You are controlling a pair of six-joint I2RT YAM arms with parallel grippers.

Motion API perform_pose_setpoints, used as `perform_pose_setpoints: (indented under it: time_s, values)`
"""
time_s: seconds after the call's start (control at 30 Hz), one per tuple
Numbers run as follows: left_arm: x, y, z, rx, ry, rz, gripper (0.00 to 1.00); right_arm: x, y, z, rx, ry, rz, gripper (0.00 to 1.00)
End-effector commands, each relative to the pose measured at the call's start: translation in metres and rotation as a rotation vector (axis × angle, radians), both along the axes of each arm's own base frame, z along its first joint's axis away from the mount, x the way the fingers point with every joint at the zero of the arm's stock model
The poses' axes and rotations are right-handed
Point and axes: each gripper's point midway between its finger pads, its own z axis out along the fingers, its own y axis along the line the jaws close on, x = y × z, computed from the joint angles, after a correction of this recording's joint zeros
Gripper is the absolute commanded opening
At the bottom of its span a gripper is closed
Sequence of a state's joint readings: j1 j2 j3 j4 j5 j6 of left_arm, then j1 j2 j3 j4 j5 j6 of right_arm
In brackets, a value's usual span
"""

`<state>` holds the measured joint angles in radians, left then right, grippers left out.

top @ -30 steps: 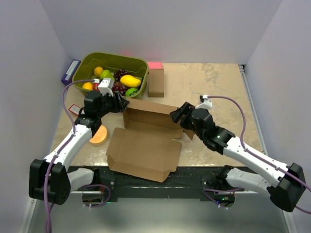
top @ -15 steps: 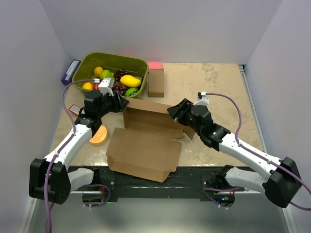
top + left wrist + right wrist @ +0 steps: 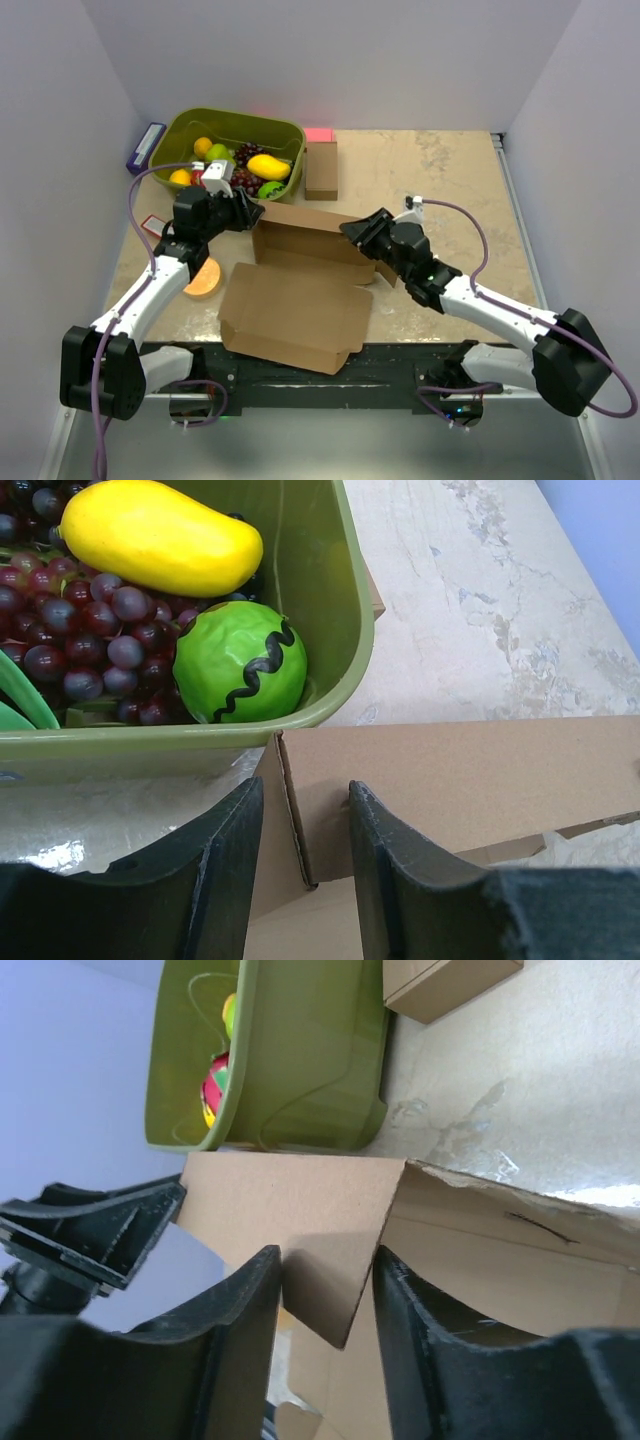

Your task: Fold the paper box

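scene: a beige marbled table with two white-and-black arms reaching in from its near edge.
task thing: the large plain brown cardboard paper box lies partly folded left of the table's middle. one wide panel lies flat and reaches the near edge. a long wall stands raised along its far side.
left gripper: the left gripper is at the left end of the raised wall. in the wrist view its black fingers stand narrowly apart on either side of the upright end flap at that corner. it cannot be told whether they pinch it.
right gripper: the right gripper is at the right end of the same wall. its fingers stand narrowly apart with a pointed flap corner between them. whether it is squeezed cannot be told.
far left corner: an olive green plastic bin holds a yellow mango, dark purple grapes and a round green fruit with a black zigzag line.
beside the bin: a small brown cardboard box lies just right of it, with a pink block at its far end.
left edge: an orange wedge-shaped piece lies near the left arm, just left of the flat panel.
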<state>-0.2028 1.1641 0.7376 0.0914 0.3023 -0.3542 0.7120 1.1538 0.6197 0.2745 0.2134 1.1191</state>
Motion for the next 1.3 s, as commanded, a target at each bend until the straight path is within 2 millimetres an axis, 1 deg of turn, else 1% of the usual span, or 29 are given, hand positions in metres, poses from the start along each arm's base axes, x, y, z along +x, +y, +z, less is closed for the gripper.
perform_pose_setpoints:
  time_s: [0.0,0.03,0.07,0.1,0.13,0.23,0.37,0.5,0.53,0.57,0.67,0.7,0.73,0.8,0.83,0.87,0.9,0.93,0.97,1.0,1.03,1.17,1.23,1.27]
  values:
    - [0.001,0.002,-0.005,0.006,0.016,0.002,0.44,0.009,0.008,0.021,0.142,-0.039,-0.025,0.38]
    - [0.001,0.002,-0.005,0.006,0.016,0.002,0.43,0.009,0.007,0.02,0.152,-0.037,-0.034,0.36]
    - [0.001,0.002,-0.005,0.005,0.014,0.002,0.43,0.012,0.005,0.024,0.184,-0.046,-0.055,0.32]
    - [0.001,0.002,-0.005,0.005,0.016,0.001,0.43,0.011,0.004,0.019,0.191,-0.036,-0.063,0.3]
    - [0.001,0.002,-0.005,0.005,0.016,0.001,0.43,0.013,0.0,0.021,0.224,-0.039,-0.09,0.25]
    - [0.001,0.002,-0.005,0.004,0.016,0.001,0.43,0.015,-0.005,0.021,0.253,-0.035,-0.13,0.19]
    - [0.0,0.001,-0.005,0.001,0.017,-0.004,0.42,0.018,-0.012,0.02,0.297,-0.027,-0.181,0.07]
    - [0.0,-0.001,-0.006,-0.005,0.02,-0.013,0.42,0.022,-0.015,0.023,0.339,-0.037,-0.211,0.0]
    - [-0.001,-0.002,-0.006,-0.008,0.022,-0.02,0.42,0.023,-0.014,0.02,0.321,-0.03,-0.213,0.0]
    - [-0.001,-0.002,-0.007,-0.01,0.024,-0.023,0.42,0.026,-0.013,0.023,0.318,-0.034,-0.215,0.0]
    - [-0.002,-0.006,-0.009,-0.022,0.028,-0.038,0.4,0.027,-0.011,0.019,0.29,-0.026,-0.211,0.0]
    - [-0.002,-0.006,-0.009,-0.026,0.029,-0.039,0.4,0.028,-0.012,0.016,0.28,-0.024,-0.215,0.02]
    - [-0.001,-0.007,-0.011,-0.027,0.035,-0.04,0.4,0.026,-0.012,0.013,0.265,-0.02,-0.213,0.07]
    - [0.0,-0.007,-0.014,-0.027,0.047,-0.039,0.39,0.025,-0.017,0.013,0.228,-0.031,-0.215,0.17]
    - [0.001,-0.007,-0.016,-0.026,0.053,-0.038,0.39,0.022,-0.02,0.007,0.192,-0.016,-0.222,0.31]
    - [0.001,-0.007,-0.018,-0.025,0.056,-0.036,0.39,0.02,-0.025,0.01,0.182,-0.025,-0.226,0.39]
    - [0.002,-0.007,-0.017,-0.027,0.057,-0.034,0.39,0.018,-0.028,0.01,0.147,-0.034,-0.224,0.47]
    - [0.002,-0.007,-0.018,-0.028,0.059,-0.033,0.39,0.014,-0.032,0.003,0.106,-0.02,-0.224,0.6]
    - [0.002,-0.007,-0.018,-0.027,0.061,-0.033,0.39,0.012,-0.036,-0.001,0.08,-0.016,-0.225,0.65]
    - [0.003,-0.007,-0.018,-0.029,0.06,-0.033,0.39,0.008,-0.04,0.003,0.057,-0.032,-0.22,0.68]
    - [0.003,-0.007,-0.02,-0.028,0.065,-0.033,0.39,0.005,-0.044,-0.003,0.016,-0.025,-0.219,0.72]
    - [0.003,-0.008,-0.022,-0.032,0.073,-0.034,0.38,-0.009,-0.054,-0.015,-0.109,-0.019,-0.17,0.73]
    - [0.003,-0.008,-0.023,-0.03,0.074,-0.034,0.38,-0.018,-0.059,-0.024,-0.167,-0.004,-0.145,0.68]
    - [0.004,-0.008,-0.022,-0.032,0.073,-0.034,0.38,-0.023,-0.062,-0.033,-0.189,0.011,-0.135,0.62]
